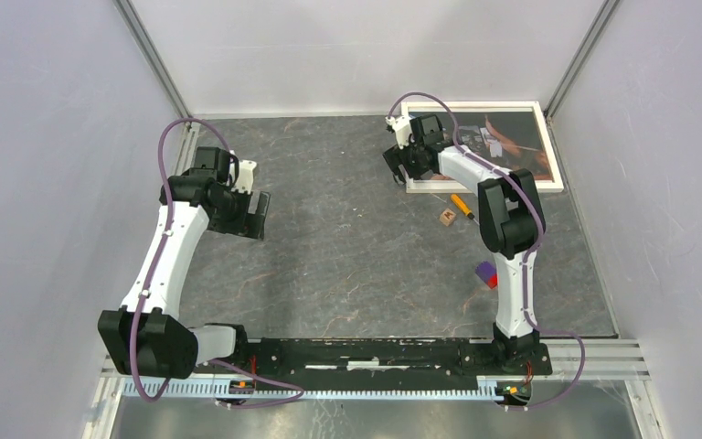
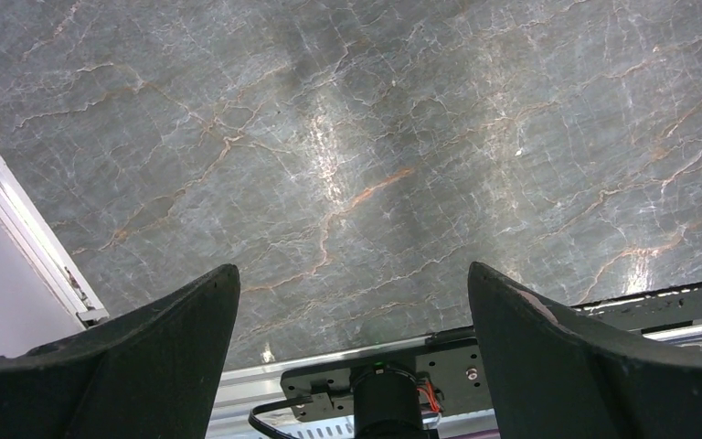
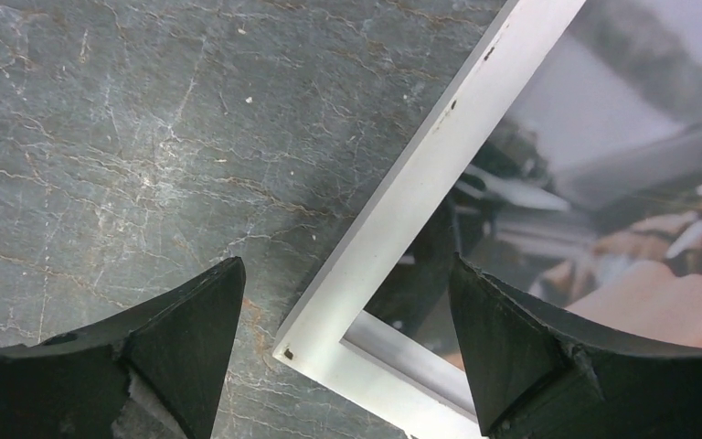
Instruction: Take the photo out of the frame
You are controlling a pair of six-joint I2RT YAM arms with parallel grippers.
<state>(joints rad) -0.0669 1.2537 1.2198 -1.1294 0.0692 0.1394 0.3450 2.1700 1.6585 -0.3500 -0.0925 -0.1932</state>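
From above, my right arm hides the left end of the frame point(image 1: 549, 146), which lies face up at the far right of the table point(image 1: 347, 247). Its photo point(image 3: 622, 183) is blurred up close. My right claw point(image 3: 345, 265) stands wide astride one frame corner; I can't tell if it touches. My left claw point(image 2: 352, 270) gapes wide over the table, holding nothing.

A frame point(image 1: 539, 187) is laid flat on the grey table point(image 1: 347, 265). A screwdriver point(image 1: 461, 204), a cube point(image 1: 447, 218) and a block point(image 1: 485, 272) are scattered nearby.

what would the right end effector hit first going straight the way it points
Probably the frame: its white corner lies ahead of the right end effector, between the open jaws; depth is unclear.
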